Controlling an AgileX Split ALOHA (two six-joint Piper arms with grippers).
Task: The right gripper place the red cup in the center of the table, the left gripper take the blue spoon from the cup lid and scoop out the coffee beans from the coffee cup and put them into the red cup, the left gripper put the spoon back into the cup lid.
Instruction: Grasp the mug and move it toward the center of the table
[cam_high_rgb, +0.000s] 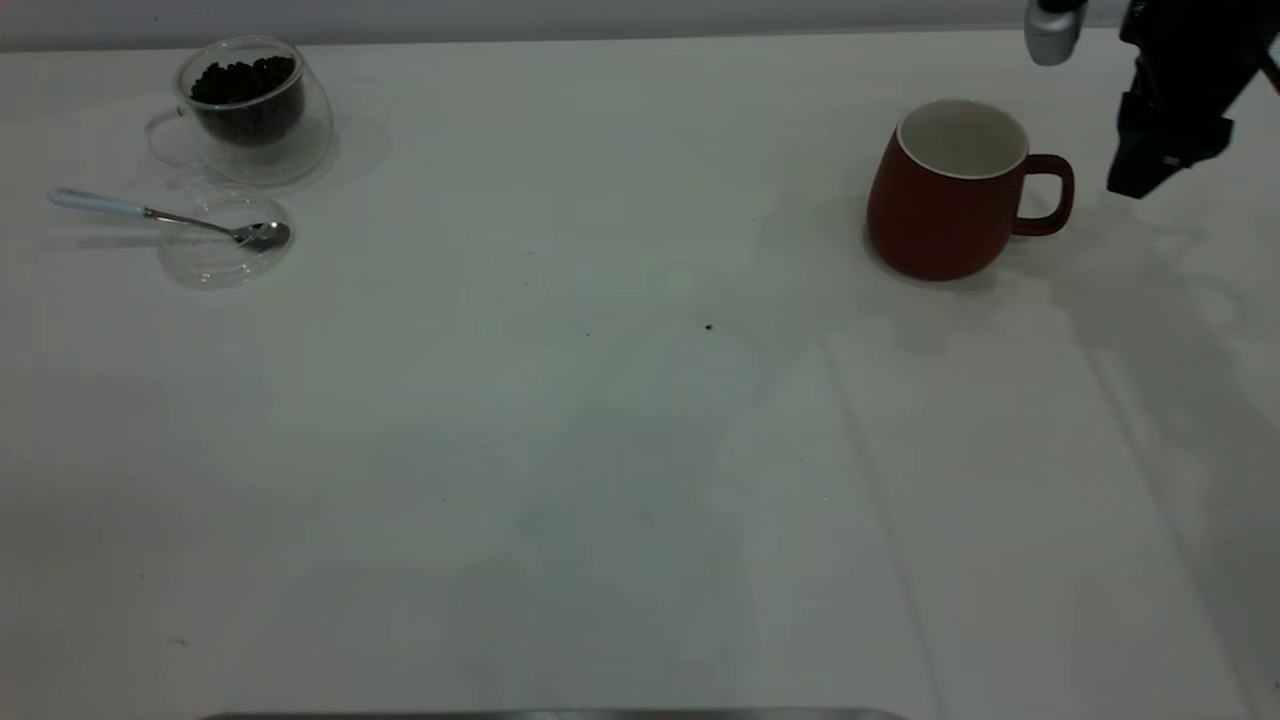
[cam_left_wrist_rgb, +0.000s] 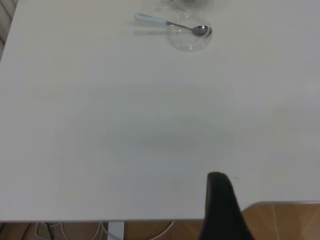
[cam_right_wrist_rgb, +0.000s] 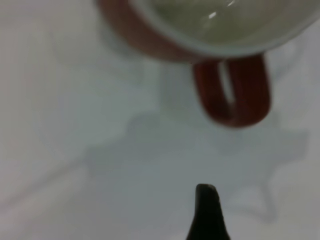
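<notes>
Rounded dark-red ceramic cup (cam_high_rgb: 950, 195) with white inside and rim, upright at the right of the wide white tabletop (cam_high_rgb: 600, 450), loop handle turned toward the right arm; empty inside; well apart from the other pieces. Far across at the left rear, clear double-walled glass coffee cup (cam_high_rgb: 250, 110) with a heap of dark roasted coffee beans (cam_high_rgb: 245, 85) in it; just in front of it, small round clear cup lid (cam_high_rgb: 222, 245) lying flat; blue spoon (cam_high_rgb: 165, 215) resting across the lid, shiny metal bowl inside the lid, pale handle reaching out over the rim toward the left edge. One small dark speck (cam_high_rgb: 709, 326) alone near the middle of the tabletop.

Right tool (cam_high_rgb: 1150, 170) black, hanging above the tabletop just beside the red cup's handle, tilted downward, not touching it; upper arm cut off by the frame corner; a grey metal part (cam_high_rgb: 1050, 35) beside it. Right wrist view: only one dark fingertip (cam_right_wrist_rgb: 207, 212) visible, red handle close ahead; apart or together cannot be told. Left tool (cam_left_wrist_rgb: 222, 210) outside the exterior view; in the left wrist view only one dark finger at the near tabletop edge, far from spoon and lid; spread cannot be told.

No readable writing or marks anywhere.
</notes>
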